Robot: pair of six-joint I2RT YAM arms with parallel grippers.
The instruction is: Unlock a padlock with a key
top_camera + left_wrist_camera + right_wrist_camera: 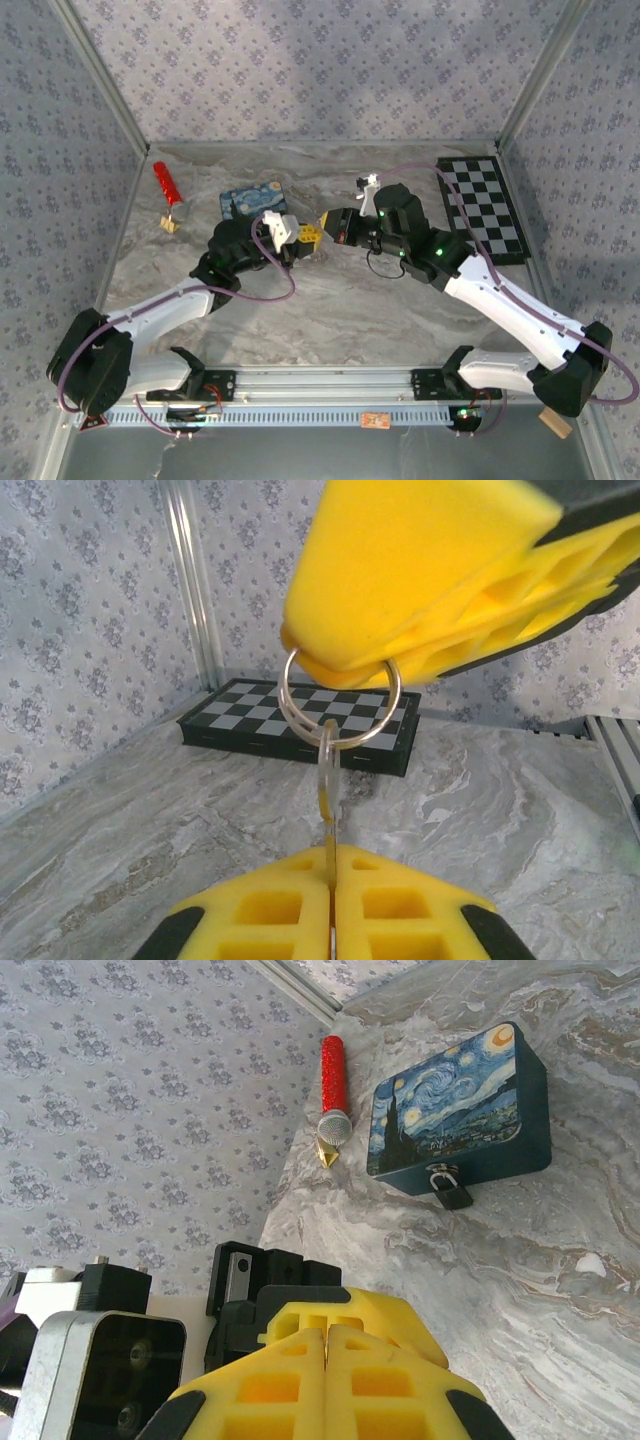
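Above the middle of the counter, both arms meet over one small set of metal. My left end effector [332,872] is closed on the lower part of the key [328,800], which stands edge-on between the foam pads. My right end effector [326,1352] is also closed, and from the left wrist I see its pads pinching the ring [338,705] that the key hangs from.

The padlock [453,1194] hangs at the front of the tin [455,1090], resting on the counter, well apart from the key. Neither arm has hold of it.

The first risk, as I judge it, is the shared grip. If either arm moves before the other lets go, the key can twist in the foam or pull free and drop. The second is how the key sits: its lower end is buried between my left pads, so I cannot tell which end is free to enter the lock. The third comes later. With the padlock loose and the tin unheld, a push from the key may just swing the lock aside or slide the tin.
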